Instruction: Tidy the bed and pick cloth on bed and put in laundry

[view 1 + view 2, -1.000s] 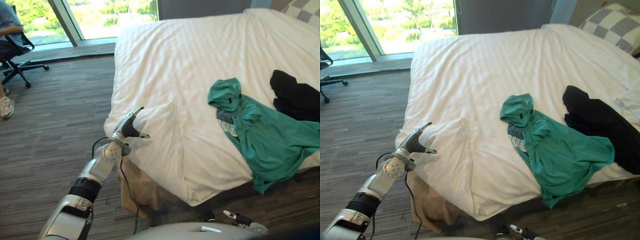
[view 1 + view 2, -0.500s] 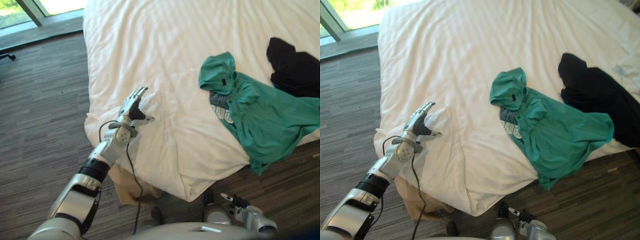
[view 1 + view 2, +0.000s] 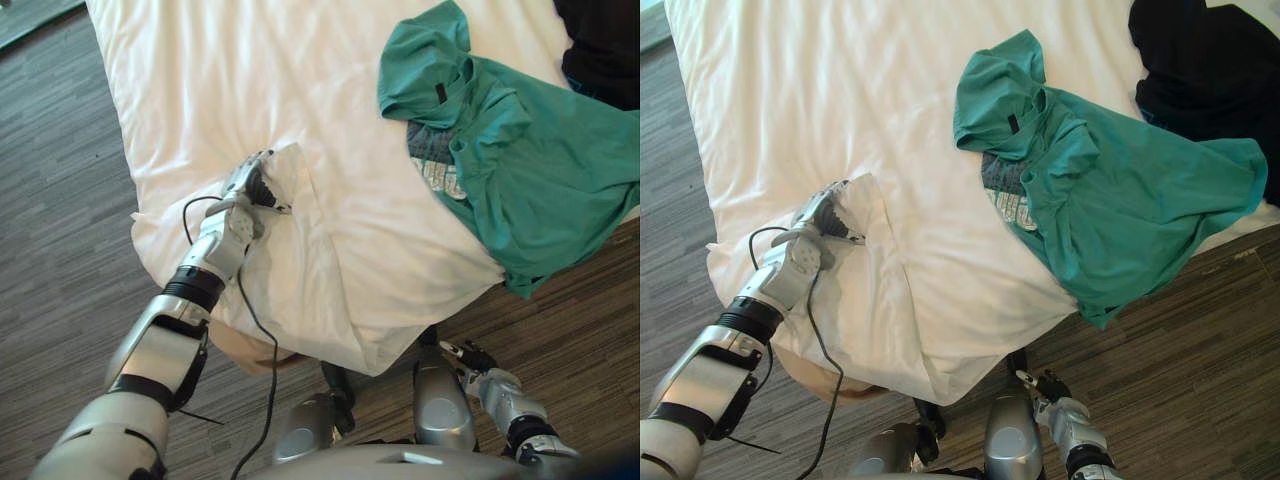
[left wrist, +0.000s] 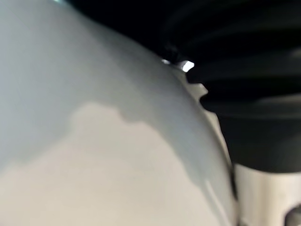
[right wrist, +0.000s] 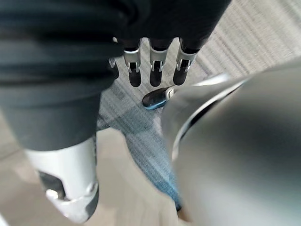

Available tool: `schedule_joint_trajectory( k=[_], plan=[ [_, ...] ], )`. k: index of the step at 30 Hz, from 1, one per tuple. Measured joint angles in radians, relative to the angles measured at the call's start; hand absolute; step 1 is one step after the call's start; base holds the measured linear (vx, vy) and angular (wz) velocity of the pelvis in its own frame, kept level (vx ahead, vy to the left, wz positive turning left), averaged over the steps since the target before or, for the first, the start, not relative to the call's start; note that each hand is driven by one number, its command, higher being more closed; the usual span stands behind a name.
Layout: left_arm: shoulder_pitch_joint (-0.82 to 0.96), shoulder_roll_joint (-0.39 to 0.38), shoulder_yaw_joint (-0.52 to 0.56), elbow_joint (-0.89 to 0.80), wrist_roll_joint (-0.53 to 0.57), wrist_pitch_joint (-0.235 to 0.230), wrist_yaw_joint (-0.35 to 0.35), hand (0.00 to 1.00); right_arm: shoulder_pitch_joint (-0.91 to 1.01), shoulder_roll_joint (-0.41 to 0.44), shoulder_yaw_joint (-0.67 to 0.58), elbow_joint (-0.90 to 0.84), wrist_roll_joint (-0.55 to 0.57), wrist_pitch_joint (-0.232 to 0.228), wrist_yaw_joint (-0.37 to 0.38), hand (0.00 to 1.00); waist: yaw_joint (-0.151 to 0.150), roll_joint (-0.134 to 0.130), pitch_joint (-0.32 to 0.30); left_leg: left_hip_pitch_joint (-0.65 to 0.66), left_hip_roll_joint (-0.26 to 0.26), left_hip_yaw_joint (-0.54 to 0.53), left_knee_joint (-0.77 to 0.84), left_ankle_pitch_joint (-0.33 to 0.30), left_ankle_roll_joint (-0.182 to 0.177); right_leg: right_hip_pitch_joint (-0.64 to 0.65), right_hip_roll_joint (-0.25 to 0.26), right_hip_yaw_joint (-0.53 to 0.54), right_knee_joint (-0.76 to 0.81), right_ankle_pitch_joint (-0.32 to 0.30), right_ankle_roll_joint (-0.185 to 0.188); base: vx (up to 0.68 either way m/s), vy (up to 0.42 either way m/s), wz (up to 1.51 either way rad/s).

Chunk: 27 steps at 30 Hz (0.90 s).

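The step in hand is judged to be the tidying of the bed. A corner flap (image 3: pixel 290 250) of the white sheet (image 3: pixel 190 80) lies turned back on itself near the bed's edge, and the left hand (image 3: pixel 248 190) is laid against it. Its fingers (image 3: pixel 256 166) are held straight and unclenched along the fold, with the thumb set apart; no grasp on the cloth can be made out. The right hand (image 3: pixel 485 372) hangs low beside the bed over the floor (image 3: pixel 60 200), its fingers (image 5: pixel 154 70) released and holding nothing.

The 2 garments to be collected lie on the bed, well apart from either hand: a green hooded top (image 3: pixel 520 170), its hem draped over the bed's edge, and a black garment (image 3: pixel 1205 60) just beside it.

To open the fold well, the flap should be pinched between thumb and fingers close to its free corner, then drawn outward and down toward the bed's corner. A flat-handed push would likely bunch the sheet into fresh creases. The pull is best kept low and steady, so that the sheet is not dragged off the mattress.
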Motion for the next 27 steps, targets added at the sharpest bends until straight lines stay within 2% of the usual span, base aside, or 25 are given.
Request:
schedule_joint_trajectory(
  k=[7,13,15,17,21,25,27],
  plan=[
    [0.066,0.038,0.003,-0.12,-0.165,-0.054,-0.019,0.0,0.006,0.001,0.019,-0.002,-0.038,0.005,-0.022,0.0,-0.001,0.0,0.0,-0.001,0.001,-0.019,0.003,0.0,0.0,0.017,-0.009,-0.03,-0.005,-0.004,0.006,-0.04,-0.017,0.1],
    [0.263,0.047,0.016,-0.319,-0.288,-0.152,-0.127,0.0,0.016,0.001,0.027,0.002,-0.033,0.01,-0.029,0.0,0.019,-0.006,-0.003,0.022,0.014,-0.065,0.003,0.0,0.0,0.086,-0.002,-0.087,-0.023,-0.003,0.005,-0.03,-0.019,0.26],
    [0.346,0.04,0.041,-0.375,-0.319,-0.172,-0.158,0.0,0.025,0.0,0.04,0.002,-0.028,0.013,-0.029,0.0,0.042,-0.017,-0.012,0.037,0.013,-0.077,0.001,0.0,0.0,0.111,0.0,-0.095,-0.038,-0.003,0.006,-0.03,-0.013,0.13],
    [0.463,0.011,0.084,-0.436,-0.365,-0.195,-0.204,0.0,0.06,0.003,0.049,0.002,-0.025,0.024,-0.027,0.0,0.066,-0.032,-0.06,0.038,0.012,-0.091,-0.001,0.0,0.0,0.142,0.004,-0.116,-0.074,0.0,0.01,-0.02,-0.02,0.21],
    [0.675,-0.032,0.133,-0.524,-0.414,-0.201,-0.264,0.0,0.124,0.0,0.052,0.002,-0.025,0.044,-0.027,0.0,0.108,-0.061,-0.148,0.068,0.015,-0.115,-0.021,0.0,0.0,0.196,0.015,-0.141,-0.111,0.001,0.011,0.0,-0.017,0.19],
    [0.797,-0.054,0.159,-0.548,-0.43,-0.201,-0.294,0.0,0.149,-0.001,0.052,0.002,-0.025,0.052,-0.019,0.0,0.13,-0.071,-0.199,0.076,0.012,-0.139,-0.038,0.0,0.0,0.208,0.015,-0.154,-0.118,0.001,0.011,-0.05,0.005,0.11],
    [0.857,-0.067,0.189,-0.548,-0.433,-0.199,-0.311,0.0,0.175,-0.001,0.049,0.003,-0.026,0.059,-0.007,0.0,0.156,-0.081,-0.223,0.079,0.008,-0.148,-0.054,0.008,0.001,0.213,0.014,-0.163,-0.125,0.006,0.019,-0.08,0.012,0.11]
  ],
)
